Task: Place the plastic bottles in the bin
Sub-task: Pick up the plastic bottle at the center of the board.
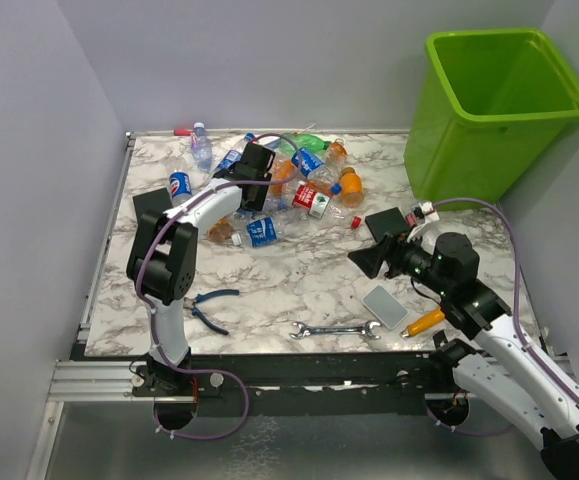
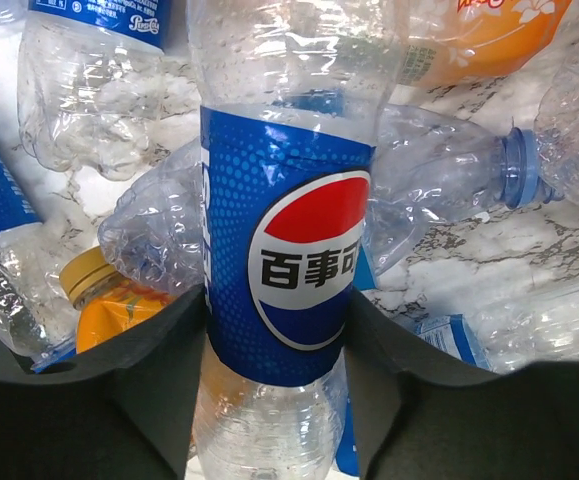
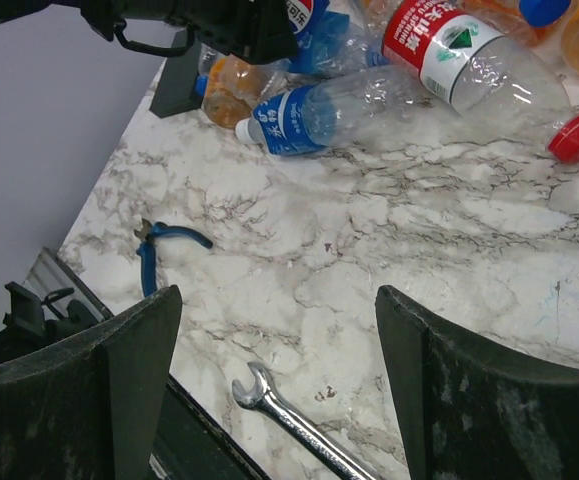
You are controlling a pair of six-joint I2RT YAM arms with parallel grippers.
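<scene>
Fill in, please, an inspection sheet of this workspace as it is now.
Surface: marble-pattern table, no spill seen.
Job's things: plastic bottles heaped at the back, left of centre; bin at the far right, no bottle seen inside.
Clutter: pliers, wrench, grey slab, orange-handled screwdriver, all near the front edge.
Grippers: left pincer closed on a blue-labelled bottle in the heap; right pincer open, empty, above the table.
Cables: purple cable along each arm.
Surroundings: grey walls left and behind; metal rail in front.
</scene>
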